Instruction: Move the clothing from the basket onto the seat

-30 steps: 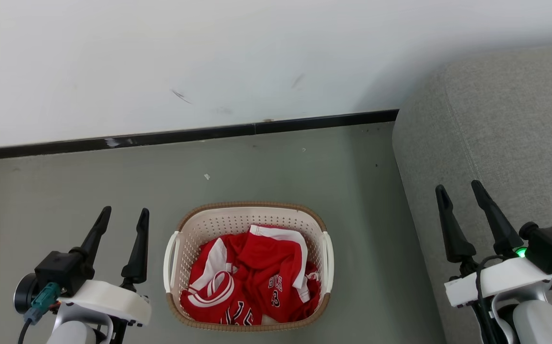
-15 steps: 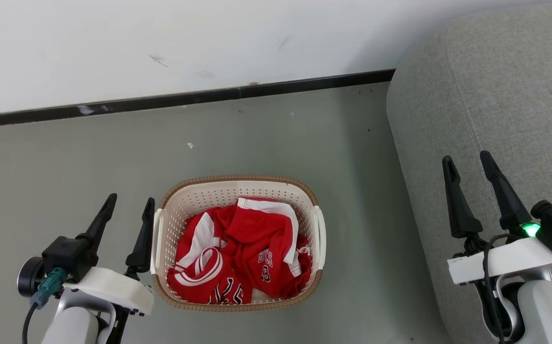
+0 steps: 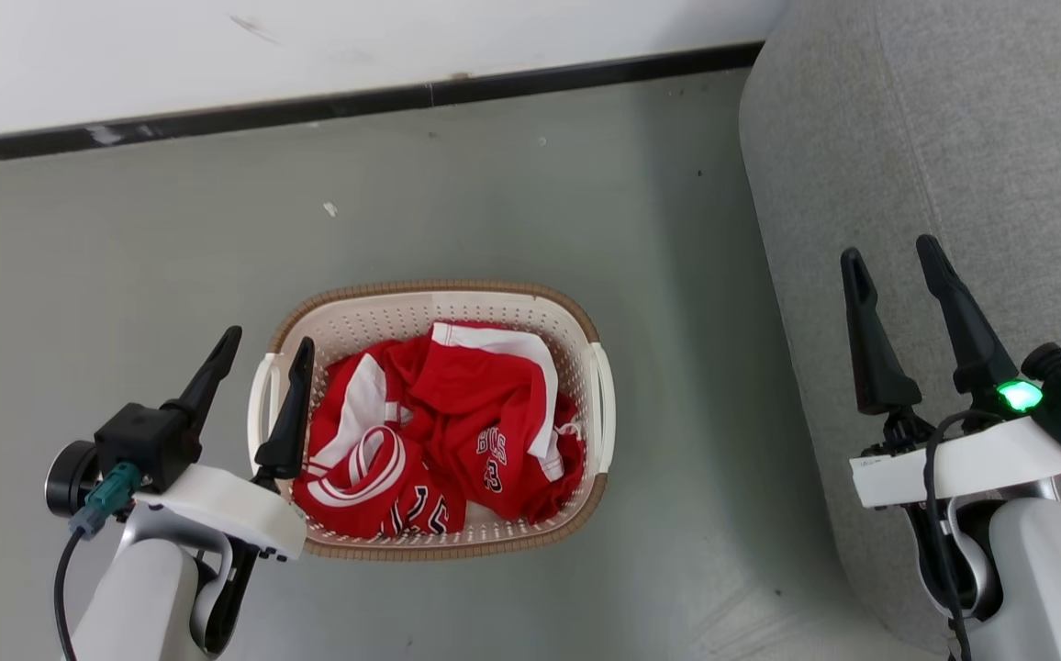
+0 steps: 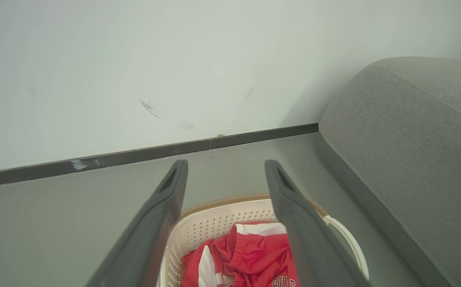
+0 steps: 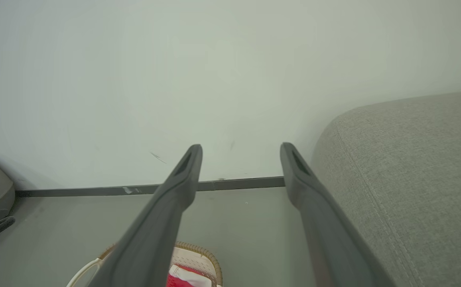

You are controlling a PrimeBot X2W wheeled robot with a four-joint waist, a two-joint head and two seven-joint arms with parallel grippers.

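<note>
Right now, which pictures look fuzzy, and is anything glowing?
Head view: sharp, evenly lit, a green lamp glowing by the right gripper. Left wrist view: close fingers soft, basket clearer. Right wrist view: fingers blurry, wall hazy.

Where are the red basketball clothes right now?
In the head view the red clothes lie bunched inside the cream basket on the floor, between the left gripper and the grey sofa on the robot's right.

2 long, tapered black fingers [image 3: 287, 413] were carried by the left gripper [image 3: 271, 336] and right gripper [image 3: 888, 246] alike. Behind the left fingers, a white housing [image 3: 218, 519], black block [image 3: 147, 441], teal plug [image 3: 106, 491] and black cable [image 3: 61, 588] were seen; behind the right, a green light [image 3: 1019, 396].
</note>
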